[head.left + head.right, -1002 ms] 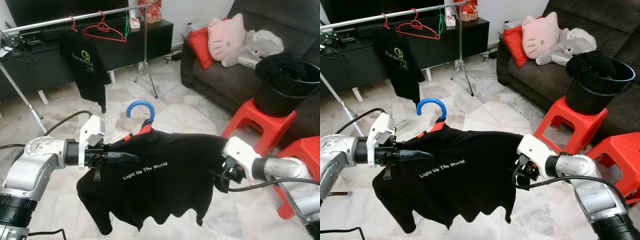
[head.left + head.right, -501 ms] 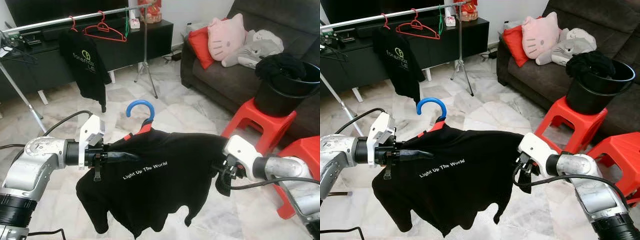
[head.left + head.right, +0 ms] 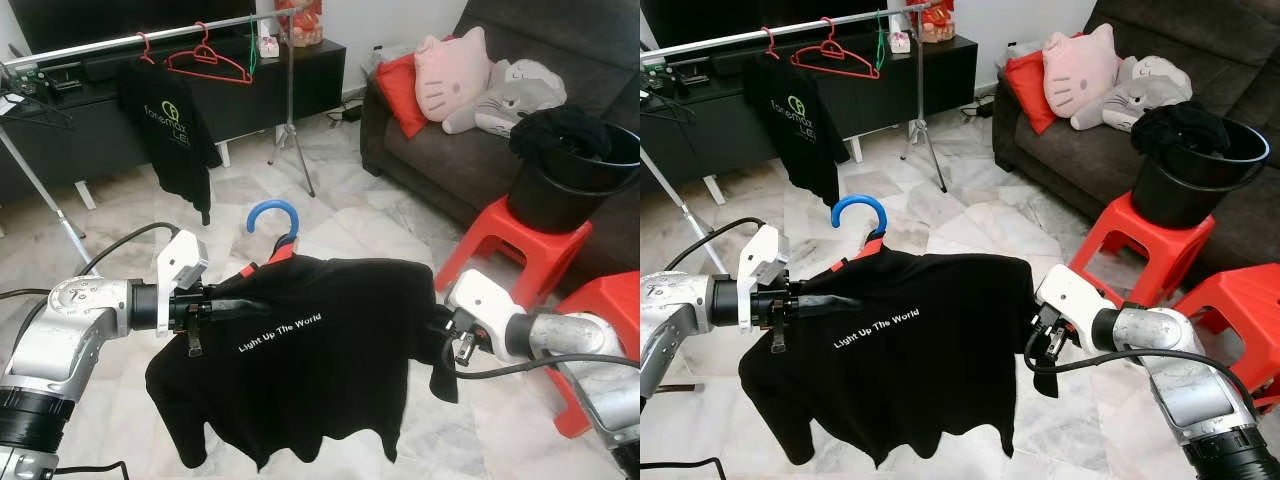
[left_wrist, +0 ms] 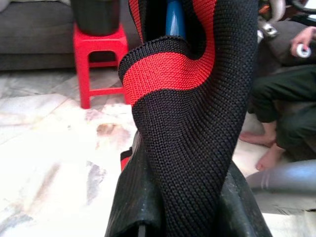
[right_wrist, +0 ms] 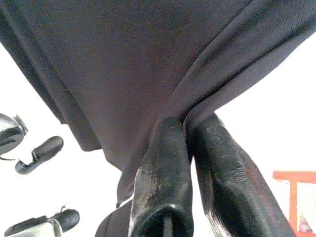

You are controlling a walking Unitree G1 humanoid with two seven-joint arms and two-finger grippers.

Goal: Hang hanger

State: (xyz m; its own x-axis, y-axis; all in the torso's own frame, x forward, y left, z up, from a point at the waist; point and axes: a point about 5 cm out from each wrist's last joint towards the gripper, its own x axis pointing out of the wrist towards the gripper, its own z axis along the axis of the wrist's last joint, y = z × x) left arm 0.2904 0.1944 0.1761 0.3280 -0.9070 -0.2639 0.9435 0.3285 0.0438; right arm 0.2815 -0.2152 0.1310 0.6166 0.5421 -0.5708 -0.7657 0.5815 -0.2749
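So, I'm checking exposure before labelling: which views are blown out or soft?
Right wrist view: the background is washed out to white behind the black T-shirt pinched in the right claw. Left wrist view: the floor glares pale, though the shirt's knit collar is sharp. Both eye views are evenly lit and crisp; the shirt's lettering is readable.

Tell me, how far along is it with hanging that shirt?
Done: the black T-shirt is on the blue hanger. In hand: the left gripper and right gripper each pinch a shoulder. Left: hooking it on the rail across the room.
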